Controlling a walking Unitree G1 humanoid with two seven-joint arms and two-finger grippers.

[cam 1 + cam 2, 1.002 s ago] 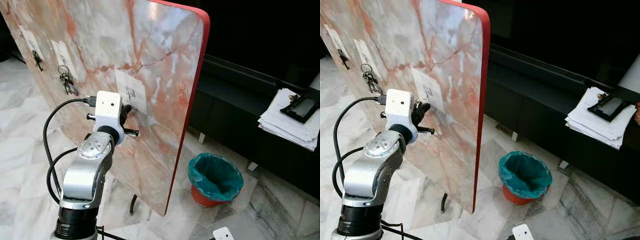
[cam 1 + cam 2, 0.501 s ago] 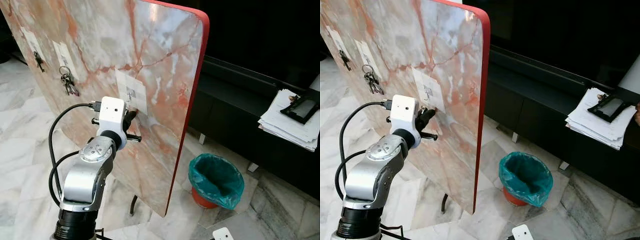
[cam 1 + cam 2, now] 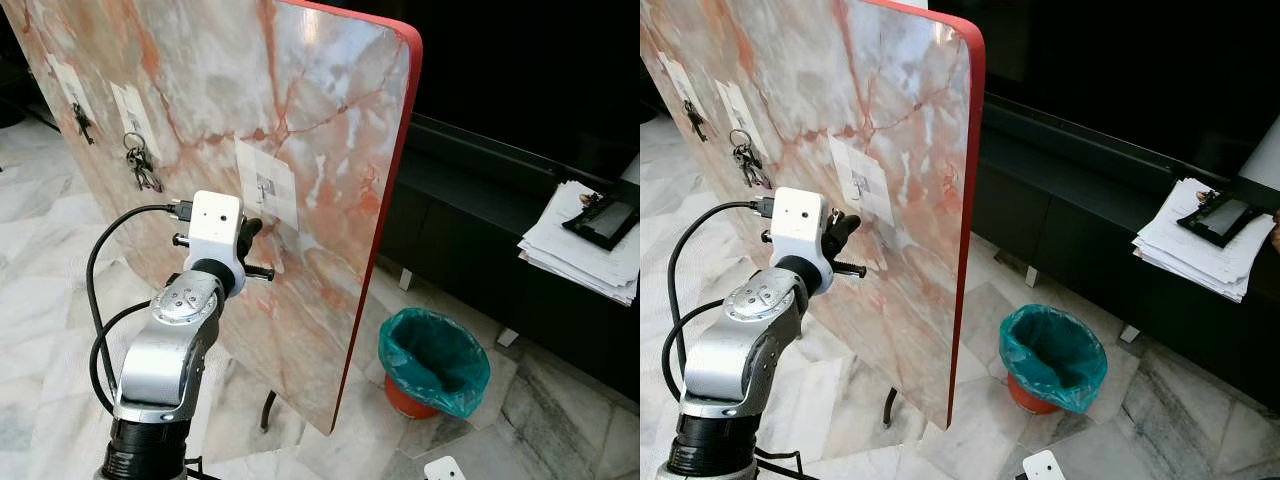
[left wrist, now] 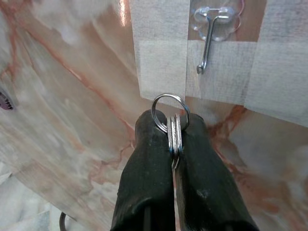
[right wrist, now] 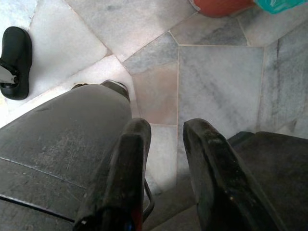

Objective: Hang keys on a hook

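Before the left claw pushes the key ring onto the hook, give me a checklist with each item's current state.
1. Key ring pinched firm in the left claw: ok, fingers shut on it, ring sticking out past the tips.
2. Hook free: ok, nothing hangs on it.
3. Ring lined up with the hook tip: not ok, the ring sits off to one side, apart from it.
4. Ring touching the board: cannot tell.
5. Other keys out of the way: ok, they hang on a farther hook.
6. Right claw out of the way: ok, open, pointing at the floor.
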